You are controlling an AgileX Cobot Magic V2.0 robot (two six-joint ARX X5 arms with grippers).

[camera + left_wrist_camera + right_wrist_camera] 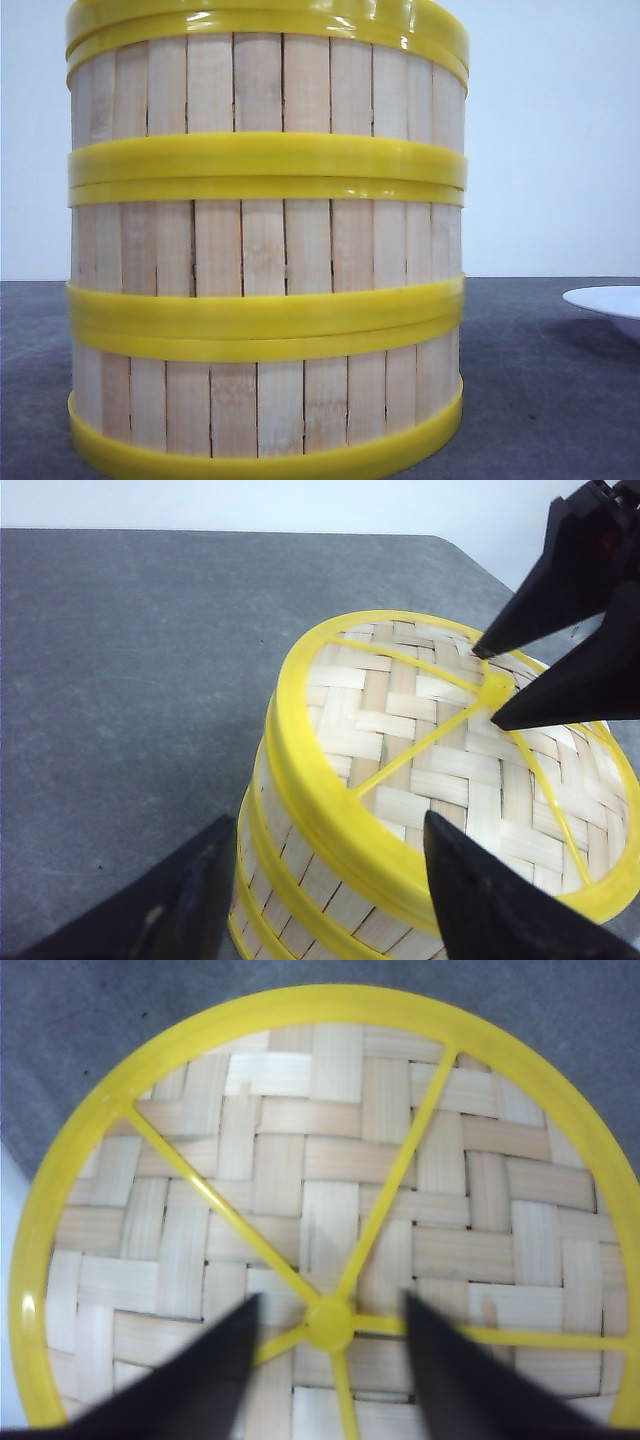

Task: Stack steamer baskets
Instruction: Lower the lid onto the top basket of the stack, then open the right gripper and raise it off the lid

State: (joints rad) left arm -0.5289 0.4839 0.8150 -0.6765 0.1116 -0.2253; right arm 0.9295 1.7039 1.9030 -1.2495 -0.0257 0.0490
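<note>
The steamer baskets (266, 250) are standing as one three-high stack on the dark grey table (540, 400), slat walls upright and yellow bands lining up at each joint. The top basket (440, 770) is sitting squarely on the two below, its woven floor and yellow spokes (330, 1322) facing up. The right gripper (328, 1360) is hovering just above the hub of those spokes, jaws standing apart, one finger on each side of the hub, gripping nothing. The left gripper (330, 890) is hanging beside the top basket's rim, jaws spread wide, one finger over the weave and one outside the wall. A white plate (610, 303) is lying well apart from the stack, toward the robot's right.
</note>
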